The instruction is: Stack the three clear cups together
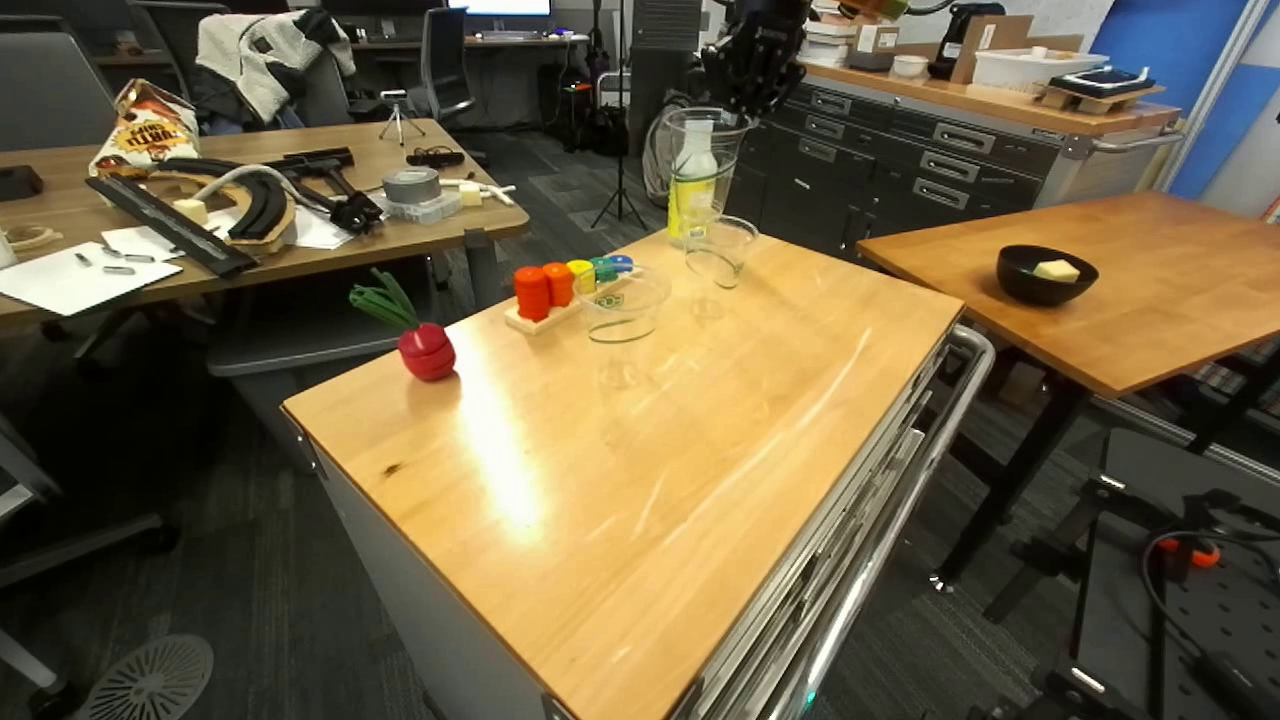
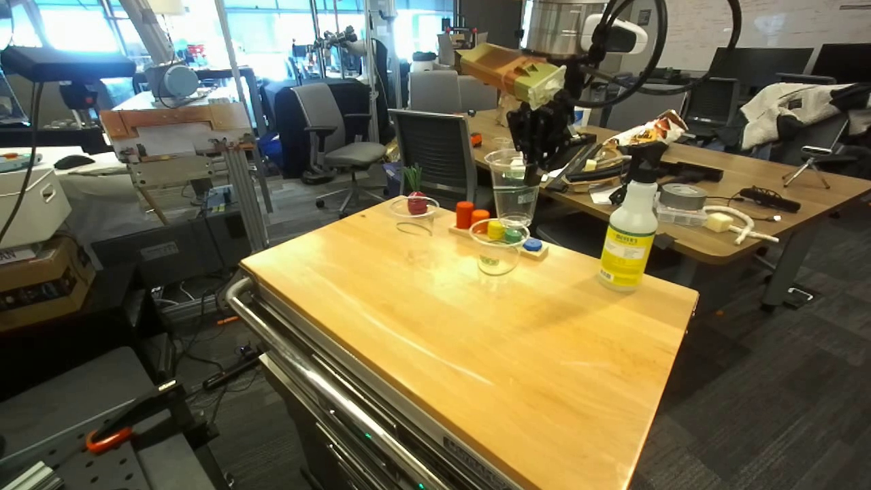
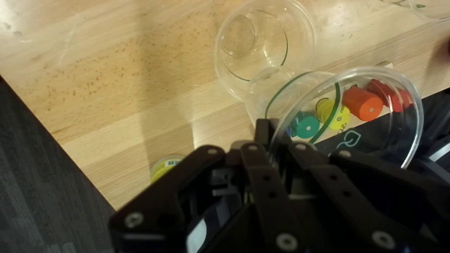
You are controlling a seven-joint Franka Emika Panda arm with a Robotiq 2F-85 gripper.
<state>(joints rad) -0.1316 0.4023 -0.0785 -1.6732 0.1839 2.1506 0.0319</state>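
Note:
My gripper (image 3: 275,133) is shut on the wall of a clear cup, with one finger inside its rim. The held cup (image 2: 514,197) hangs mouth up above the tabletop; it also shows in the wrist view (image 3: 379,105) and in front of the bottle in an exterior view (image 1: 708,165). A second clear cup (image 2: 501,248) stands upright on the table, near and below the held one; it also shows in the wrist view (image 3: 260,45). A third clear cup (image 2: 414,228) stands apart, and only its edge shows in the wrist view (image 3: 434,8).
A yellow-green bottle (image 2: 625,238) stands near the table's corner. A row of coloured pegs on a wooden block (image 1: 535,320) and a red radish toy (image 1: 427,352) stand along one table edge. A black bowl (image 1: 1030,288) sits on a separate table.

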